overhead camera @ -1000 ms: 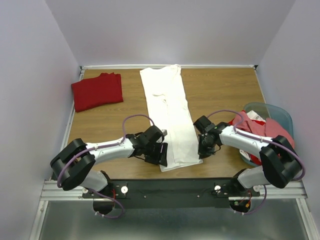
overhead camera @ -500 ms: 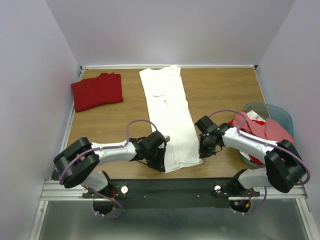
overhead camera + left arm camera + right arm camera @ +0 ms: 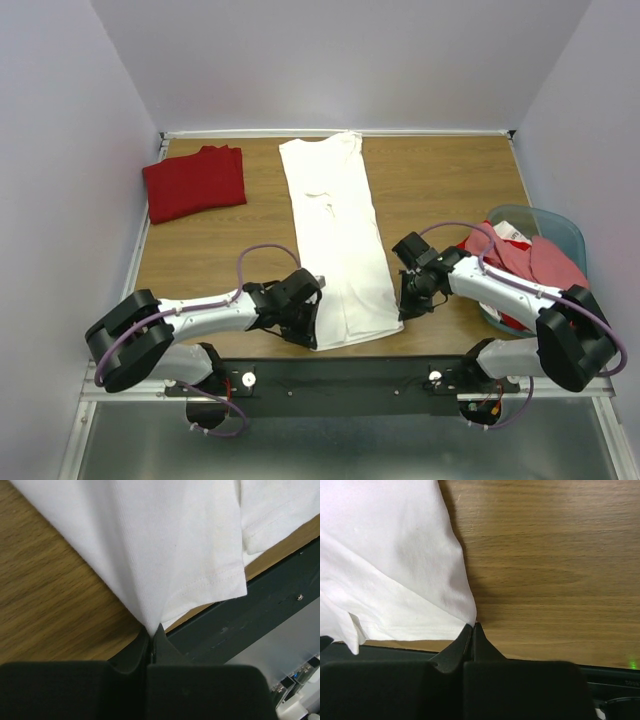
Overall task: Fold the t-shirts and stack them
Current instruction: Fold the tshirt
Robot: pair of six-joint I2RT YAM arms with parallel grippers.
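Observation:
A large white t-shirt point(image 3: 340, 230) lies folded into a long strip down the middle of the table, collar end at the far edge. My left gripper point(image 3: 312, 326) is shut on its near left hem corner; in the left wrist view the cloth point(image 3: 165, 540) rises pinched from the closed tips of the gripper point(image 3: 151, 629). My right gripper point(image 3: 405, 306) is shut on the near right edge, and the right wrist view shows the gripper point(image 3: 472, 625) pinching the cloth point(image 3: 395, 570). A dark red t-shirt point(image 3: 195, 182) lies folded at the far left.
A teal bin point(image 3: 562, 229) at the right edge holds red and pink shirts point(image 3: 520, 262). The black rail point(image 3: 250, 620) of the table's near edge runs just past the white shirt's hem. Bare wood point(image 3: 550, 555) lies to the right of the shirt.
My left gripper has shut on the white shirt's near left corner after sliding in toward the near edge. The right gripper has stayed shut on the right edge.

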